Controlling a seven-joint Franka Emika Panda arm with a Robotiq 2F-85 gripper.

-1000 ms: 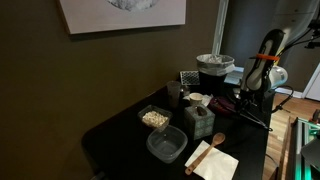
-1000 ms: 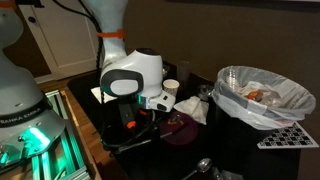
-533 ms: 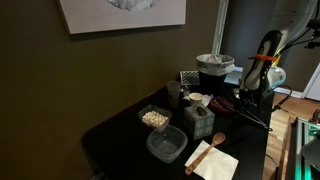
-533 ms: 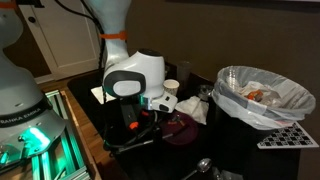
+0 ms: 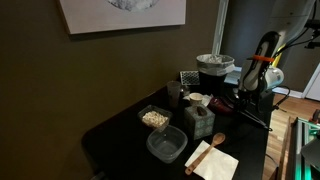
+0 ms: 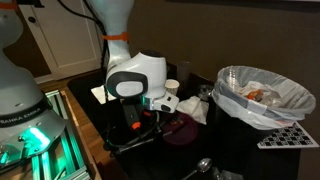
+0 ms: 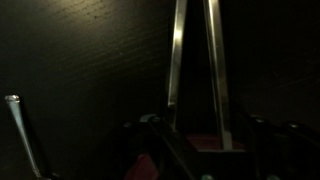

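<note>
In the wrist view a pair of metal tongs (image 7: 178,60) lies on the black tabletop, its two shiny arms running up from an end over a purple bowl. My gripper (image 7: 200,135) hangs low over that end, with a dark finger on each side of it. The picture is too dark to tell whether the fingers touch the tongs. In both exterior views the white wrist (image 6: 135,78) is down at the table's edge (image 5: 250,92), and the gripper (image 6: 140,122) is mostly hidden beneath it, by an orange part.
A lined waste bin (image 6: 262,95) stands close by, with a purple bowl (image 6: 182,128), a white cup (image 6: 171,88) and a spoon (image 6: 200,167). Farther along the table sit a food tub (image 5: 154,118), an empty tub (image 5: 166,145), a grey box (image 5: 198,120) and a napkin (image 5: 212,160). Another metal utensil (image 7: 20,130) lies at the left.
The arm has hardly moved in the exterior views. No object on the table has shifted.
</note>
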